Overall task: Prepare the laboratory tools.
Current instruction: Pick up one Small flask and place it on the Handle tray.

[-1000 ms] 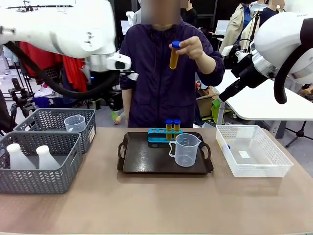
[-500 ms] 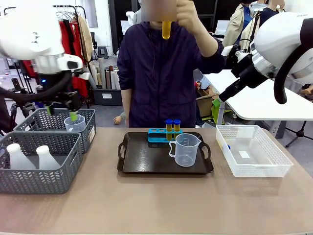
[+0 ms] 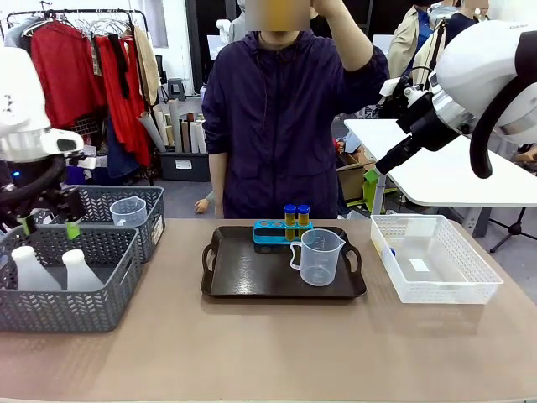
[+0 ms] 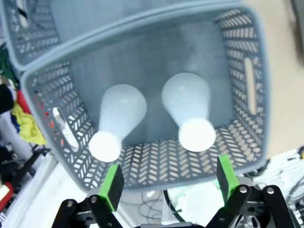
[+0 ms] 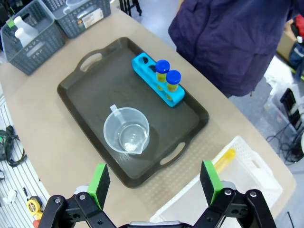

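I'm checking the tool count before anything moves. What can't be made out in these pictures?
Front view: the person's raised hand is cut off by the top edge; whatever it holds is unseen.
Right wrist view: a yellow tube in the white basket shows partly through the wall; cap end unseen.
Left wrist view: two flasks, blurred; contents unclear.

Counter [image 3: 252, 353], tan top. Directly on it: near grey mesh basket [image 3: 67, 312] and far grey mesh basket [image 3: 156, 225] left, dark tray [image 3: 243, 270] centre, white lattice basket [image 3: 436, 293] right.
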You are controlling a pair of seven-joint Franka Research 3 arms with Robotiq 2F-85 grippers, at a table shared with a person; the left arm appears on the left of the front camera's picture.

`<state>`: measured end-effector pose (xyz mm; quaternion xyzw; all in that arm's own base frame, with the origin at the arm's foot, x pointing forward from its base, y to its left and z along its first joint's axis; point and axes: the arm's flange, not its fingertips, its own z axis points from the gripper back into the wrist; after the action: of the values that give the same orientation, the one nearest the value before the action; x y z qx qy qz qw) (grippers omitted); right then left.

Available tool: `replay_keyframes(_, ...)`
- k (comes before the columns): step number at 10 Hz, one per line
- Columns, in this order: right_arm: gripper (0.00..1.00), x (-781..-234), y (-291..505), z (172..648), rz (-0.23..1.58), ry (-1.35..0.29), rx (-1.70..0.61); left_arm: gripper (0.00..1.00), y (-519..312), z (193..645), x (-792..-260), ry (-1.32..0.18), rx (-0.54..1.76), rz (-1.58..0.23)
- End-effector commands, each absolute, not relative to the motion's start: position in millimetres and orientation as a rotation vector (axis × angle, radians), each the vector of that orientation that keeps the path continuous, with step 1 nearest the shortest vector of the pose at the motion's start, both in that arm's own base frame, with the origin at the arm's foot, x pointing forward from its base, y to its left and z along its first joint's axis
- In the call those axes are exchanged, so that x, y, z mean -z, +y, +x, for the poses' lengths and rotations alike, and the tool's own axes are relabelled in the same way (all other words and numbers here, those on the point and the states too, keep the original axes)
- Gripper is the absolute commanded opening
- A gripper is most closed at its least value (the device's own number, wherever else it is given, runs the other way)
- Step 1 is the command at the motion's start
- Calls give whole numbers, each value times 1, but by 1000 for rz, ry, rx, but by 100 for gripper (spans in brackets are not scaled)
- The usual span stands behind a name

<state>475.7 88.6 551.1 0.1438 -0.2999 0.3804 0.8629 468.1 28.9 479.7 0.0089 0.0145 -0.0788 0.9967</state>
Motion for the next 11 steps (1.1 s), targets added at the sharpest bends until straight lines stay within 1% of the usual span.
replay_keyframes(1,100,-551,88,476,310,-631,-796,100,43,455,-469,-35,135,41)
replay_keyframes(4,100,-551,88,476,310,-631,-796,100,62,457,-455,-32,120,12)
replay_keyframes(11,100,-551,88,476,310,-631,-796,100,56,459,-457,-14,111,19)
